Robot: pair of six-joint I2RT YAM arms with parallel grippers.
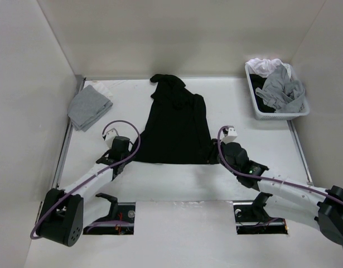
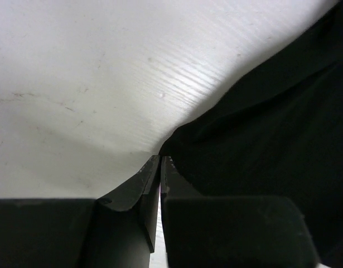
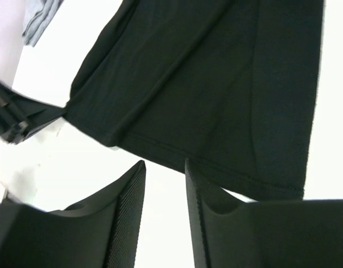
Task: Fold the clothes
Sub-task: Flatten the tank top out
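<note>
Pinching the near-left hem corner of the black T-shirt (image 1: 177,125), laid on the worktop (image 1: 182,184), with the left claw (image 2: 160,159) pressed together; right claw (image 3: 164,164) spread, empty, just short of the hem. May slip from so shallow a bite if lifted, or drag the shirt askew with one side ungripped.

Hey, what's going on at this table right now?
Two robot arms are folding a black T-shirt lying on the table. The left claw is shut at the shirt's near-left corner, apparently pinching it. The right claw is open by the near-right hem, holding nothing.
</note>
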